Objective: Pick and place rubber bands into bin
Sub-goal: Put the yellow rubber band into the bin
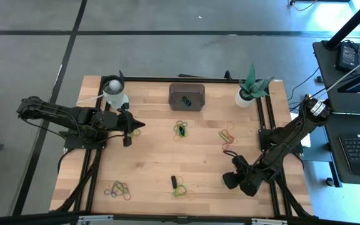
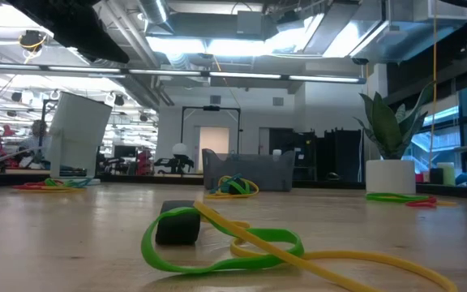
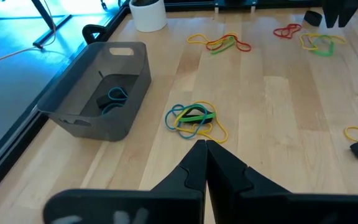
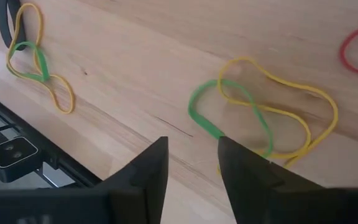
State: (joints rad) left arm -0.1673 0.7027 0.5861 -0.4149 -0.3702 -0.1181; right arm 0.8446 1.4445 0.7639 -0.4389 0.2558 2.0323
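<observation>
While thin elastic rubber bands point(image 1: 180, 130) in green, yellow, red, orange and black lie scattered in clumps across the pale wooden tabletop point(image 1: 155, 156), the small dark grey-brown translucent bin point(image 1: 187, 95) sits at the far middle of the table. The high view and the left wrist view look inside the bin, where a blue-green band and a dark one rest on its floor. One mixed clump lies just in front of the bin, another of yellow, green and red point(image 1: 228, 135) toward the right, one point(image 1: 117, 189) near the front left corner, and a green-and-yellow pair beside a small black block point(image 1: 174, 182) at the front middle. The low view shows that block close up with a green loop curled around it, a detail too small to tell from above.

At the front right, the right gripper point(image 4: 191, 168) hangs low over a green band tangled with yellow ones point(image 4: 263, 121); its wrist view shows the fingers parted and empty, with the green loop's edge lying between them. The left gripper point(image 3: 205, 163) is at the left side of the table, fingers pressed tightly together with nothing between them, pointing toward the clump before the bin.

A white round cup point(image 1: 114, 91) stands at the far left and a white plant pot with a green plant point(image 1: 249, 91) at the far right.
</observation>
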